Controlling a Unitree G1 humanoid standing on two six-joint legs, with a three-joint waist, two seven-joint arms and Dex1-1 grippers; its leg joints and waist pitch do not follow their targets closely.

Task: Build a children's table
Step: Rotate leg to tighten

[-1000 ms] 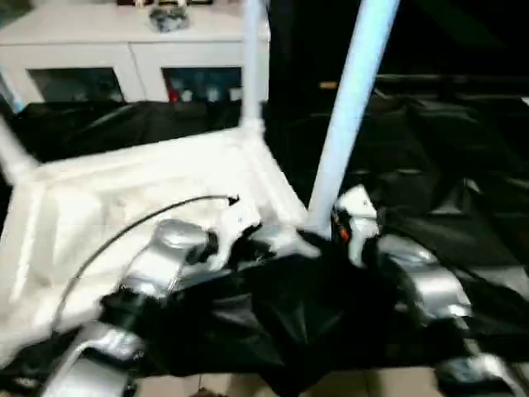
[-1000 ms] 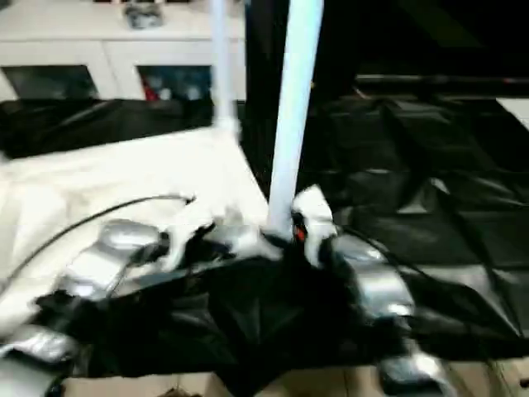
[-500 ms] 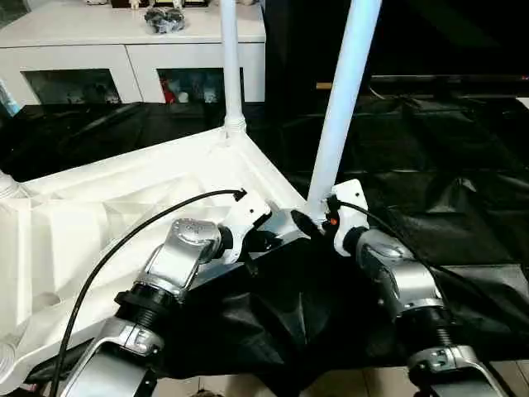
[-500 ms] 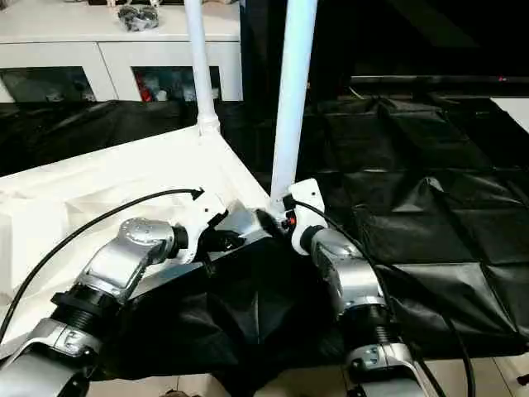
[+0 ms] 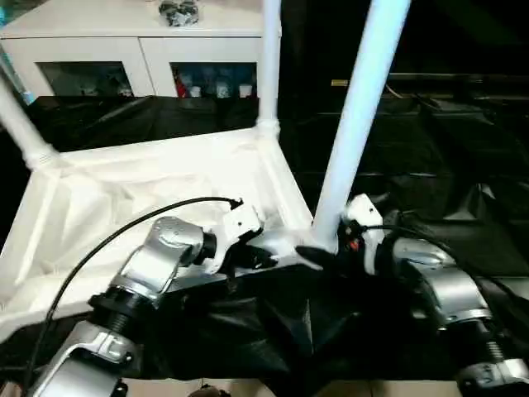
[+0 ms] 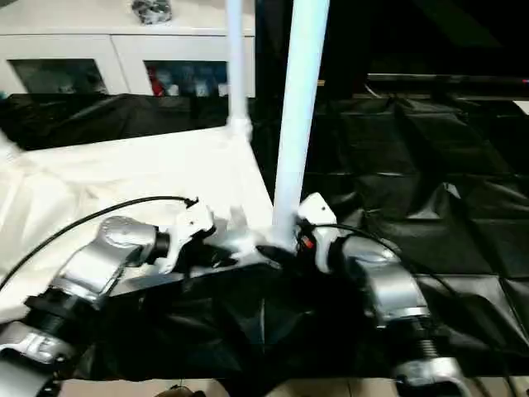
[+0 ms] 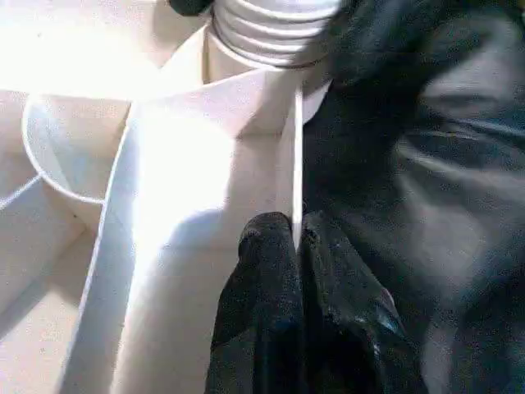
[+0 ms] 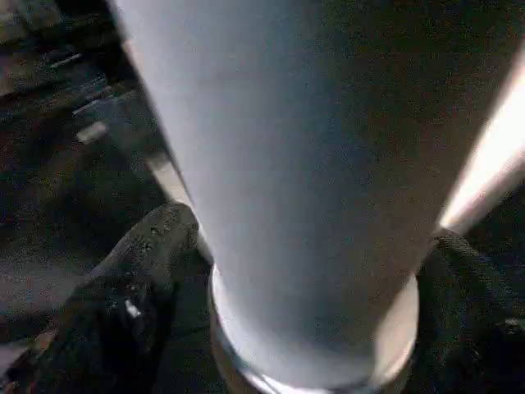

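White cabinet (image 5: pixel 124 50) with glass doors, crumpled black sheeting (image 5: pixel 463 157) across the work surface

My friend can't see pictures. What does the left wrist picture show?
The left gripper, shut, pinches the thin white side wall of the upside-down tabletop. Ahead, a ribbed leg end sits in the corner socket, with black sheet beside.

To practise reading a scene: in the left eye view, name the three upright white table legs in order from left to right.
Far-left leg → far-corner leg → near leg, at whose base the right tool stands.
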